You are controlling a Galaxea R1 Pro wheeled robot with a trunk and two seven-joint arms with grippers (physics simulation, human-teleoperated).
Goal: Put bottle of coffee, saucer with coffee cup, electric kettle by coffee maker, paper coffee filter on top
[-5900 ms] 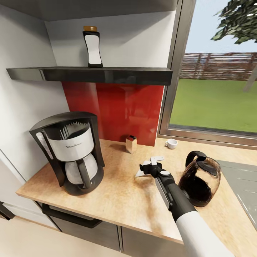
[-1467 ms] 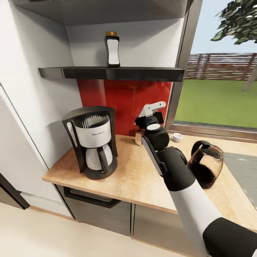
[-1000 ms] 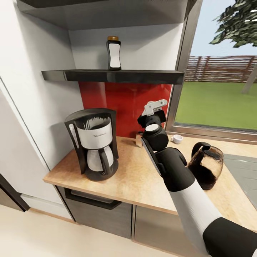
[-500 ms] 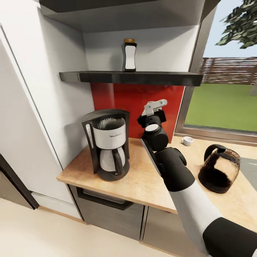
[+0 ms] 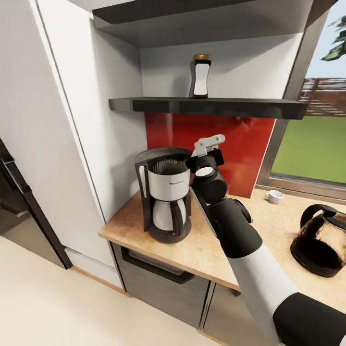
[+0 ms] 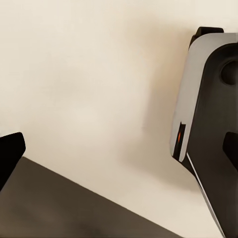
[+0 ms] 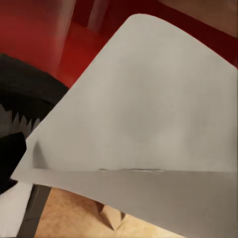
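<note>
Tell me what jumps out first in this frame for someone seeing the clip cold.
The right gripper, raised mid-frame on its black and white arm, holds a paper coffee filter up beside the top of the black coffee maker at the countertop's left end. Behind them a red backsplash glows, with the coffee bottle alone on the dark shelf above. The glass kettle sits at the far right.

1. The wooden bench [image 5: 202,245] carries the coffee maker [image 5: 166,194] near its left end.
2. Farther right, by the window, a small white cup [image 5: 274,196] stands on the bench.
3. The dark kettle [image 5: 323,245] sits at the right, well apart from the coffee maker.
4. The black shelf [image 5: 230,105] above carries one upright bottle [image 5: 200,77].
</note>
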